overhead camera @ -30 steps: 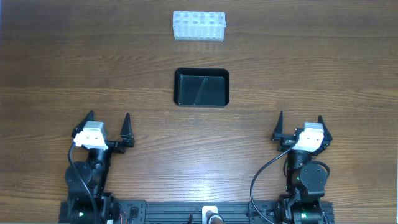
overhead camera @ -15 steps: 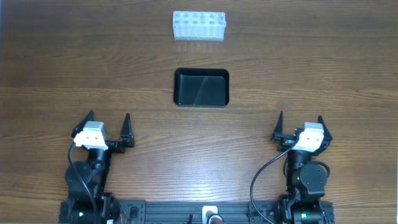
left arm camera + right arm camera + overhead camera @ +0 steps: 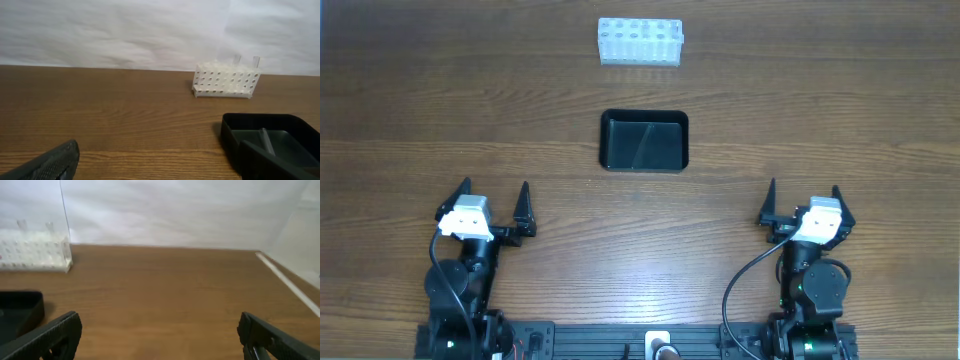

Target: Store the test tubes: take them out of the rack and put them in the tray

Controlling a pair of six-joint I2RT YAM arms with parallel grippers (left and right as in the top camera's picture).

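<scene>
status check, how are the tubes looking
Left gripper, right gripper open, by their bases. Clear test tubes upright in white perforated rack. Black rectangular tray between rack and grippers.

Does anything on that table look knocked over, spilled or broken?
Nothing stands out. The white plastic test tube rack stands upright on the wooden table, two clear tubes upright in it. The black rectangular tray sits flat, seemingly one tube lying inside. No spill or damage shows. The left pincer and right pincer are open, touching nothing.
</scene>
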